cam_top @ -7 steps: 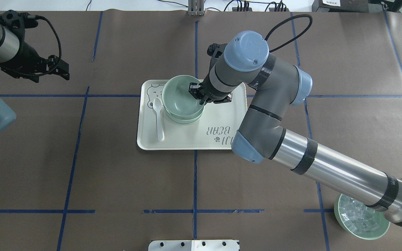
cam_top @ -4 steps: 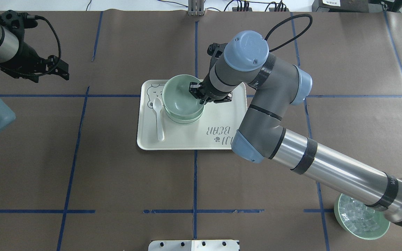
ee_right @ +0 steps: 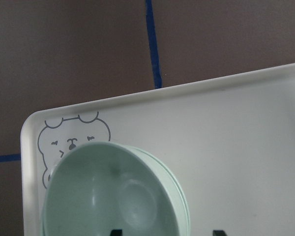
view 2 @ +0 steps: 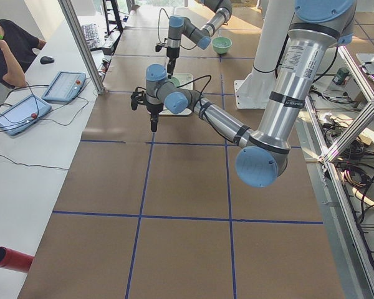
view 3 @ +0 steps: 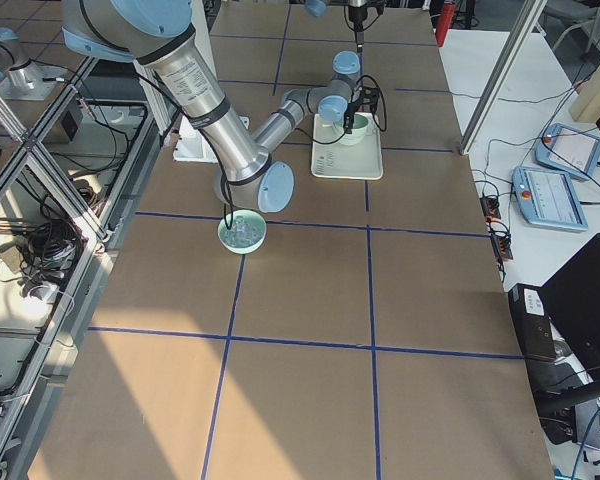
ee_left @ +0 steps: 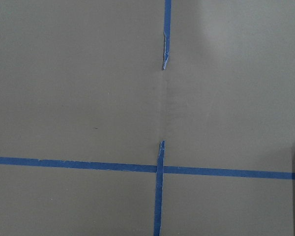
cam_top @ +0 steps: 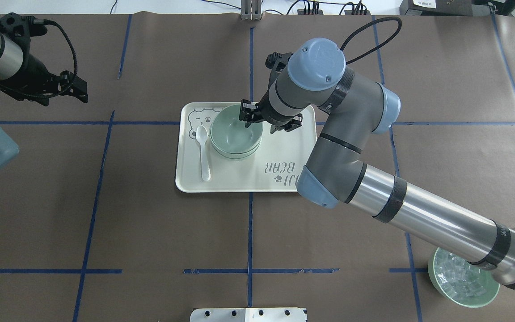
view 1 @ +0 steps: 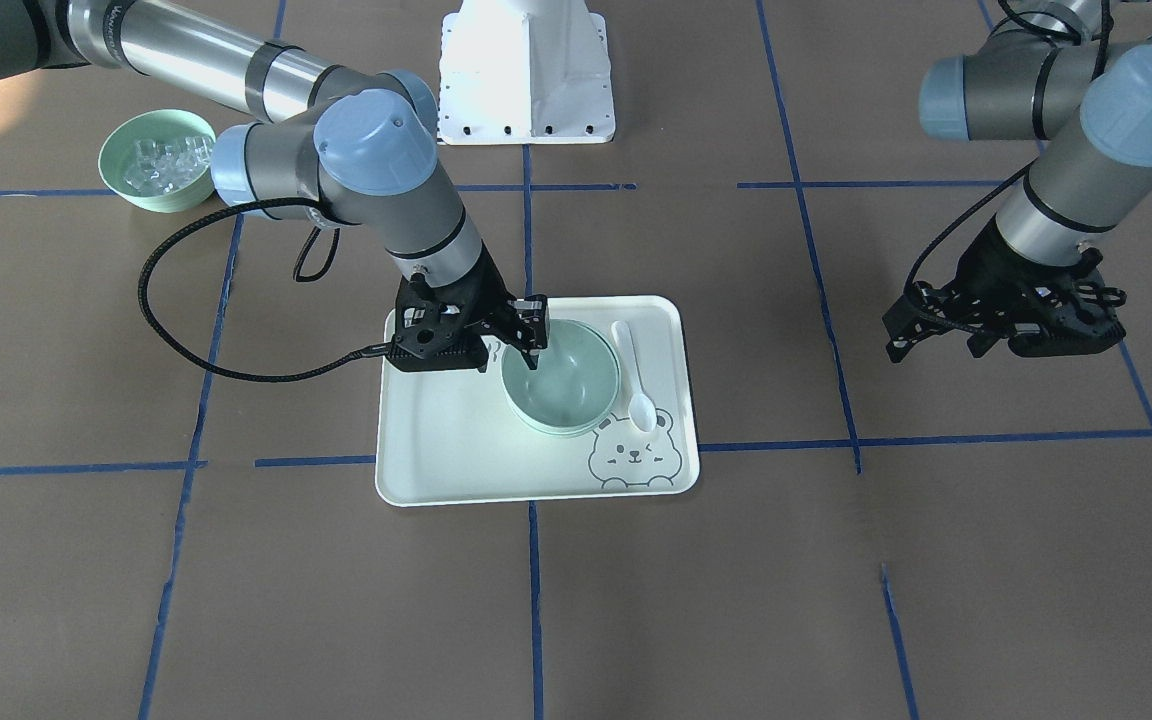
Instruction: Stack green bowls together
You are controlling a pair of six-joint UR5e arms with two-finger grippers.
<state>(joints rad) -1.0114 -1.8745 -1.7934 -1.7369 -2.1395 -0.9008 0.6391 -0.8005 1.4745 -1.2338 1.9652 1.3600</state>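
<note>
Green bowls [cam_top: 234, 138] nested on tray [cam_top: 239, 181], mid-desk toward far edge. Right gripper [cam_top: 263, 121] spread astride top rim; left gripper [cam_top: 72, 87] near left edge, state indiscernible. Stacking apparently complete; only withdrawal left.

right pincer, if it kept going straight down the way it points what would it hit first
Probably the green bowls: the right pincer straddles the top bowl's rim, with the tray beneath.

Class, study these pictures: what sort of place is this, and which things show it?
Probably a robotics lab: the left arm and right arm at a table gridded with blue tape, teach pendants on a side bench.
</note>
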